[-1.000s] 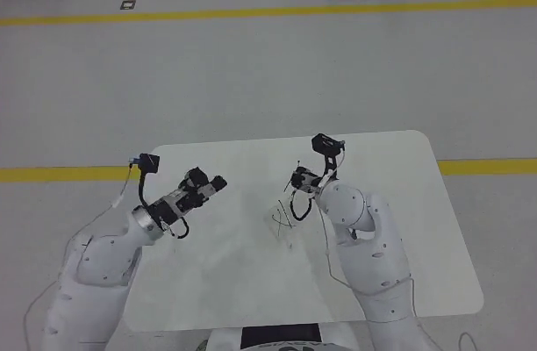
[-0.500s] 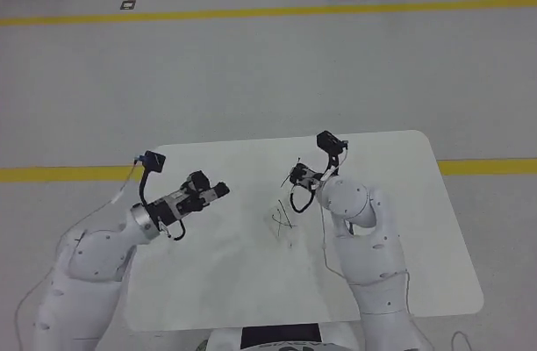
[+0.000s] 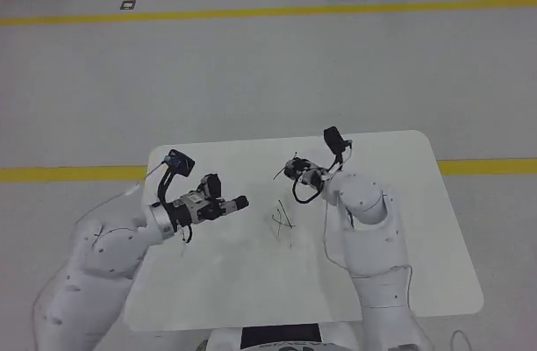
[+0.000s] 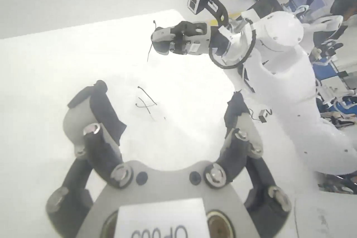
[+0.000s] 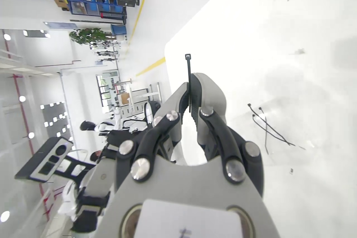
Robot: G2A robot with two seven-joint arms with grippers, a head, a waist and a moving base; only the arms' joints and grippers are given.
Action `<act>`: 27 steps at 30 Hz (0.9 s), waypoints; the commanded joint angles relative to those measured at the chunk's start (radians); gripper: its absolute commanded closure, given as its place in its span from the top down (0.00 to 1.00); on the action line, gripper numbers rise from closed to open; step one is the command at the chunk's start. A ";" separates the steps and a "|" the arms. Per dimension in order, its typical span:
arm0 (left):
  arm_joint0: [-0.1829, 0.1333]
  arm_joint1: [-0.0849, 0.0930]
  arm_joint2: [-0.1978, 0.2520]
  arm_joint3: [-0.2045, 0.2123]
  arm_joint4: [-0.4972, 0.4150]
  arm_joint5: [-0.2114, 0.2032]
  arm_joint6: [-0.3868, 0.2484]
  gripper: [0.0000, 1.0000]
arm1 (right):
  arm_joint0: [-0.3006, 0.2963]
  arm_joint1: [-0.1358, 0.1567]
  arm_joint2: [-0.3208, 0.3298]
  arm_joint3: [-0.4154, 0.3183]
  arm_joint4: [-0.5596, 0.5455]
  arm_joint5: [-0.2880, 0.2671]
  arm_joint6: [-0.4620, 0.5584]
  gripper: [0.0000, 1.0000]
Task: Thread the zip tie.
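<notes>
My white arms [image 3: 102, 254], rounded shells
Left gripper [image 4: 166, 90] grey; black pads [image 4: 106, 111]; silver screws [image 4: 213, 174]; black cable [image 4: 253, 43] looping my right wrist.

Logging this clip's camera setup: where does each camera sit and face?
Top view: above the arms, facing down at the table; both arms show.
Left wrist view: on the left wrist, facing across the table to the right claw; its own open left claw shows.
Right wrist view: on the right wrist, facing along the table toward the room; its own claw, shut on a zip tie, shows.
Shared: all three show the loose zip ties on the table.
</notes>
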 commanded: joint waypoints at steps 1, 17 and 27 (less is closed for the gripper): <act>-0.003 0.015 0.016 -0.001 0.005 0.000 0.017 1.00 | 0.006 -0.006 0.013 0.005 0.017 0.000 0.015 0.00; -0.020 0.063 0.079 0.003 0.027 0.000 0.117 1.00 | 0.021 -0.025 0.055 0.008 0.102 0.000 0.079 0.00; -0.053 0.079 0.160 0.051 0.120 0.000 0.227 1.00 | 0.013 -0.012 0.077 0.024 0.267 0.000 0.120 0.00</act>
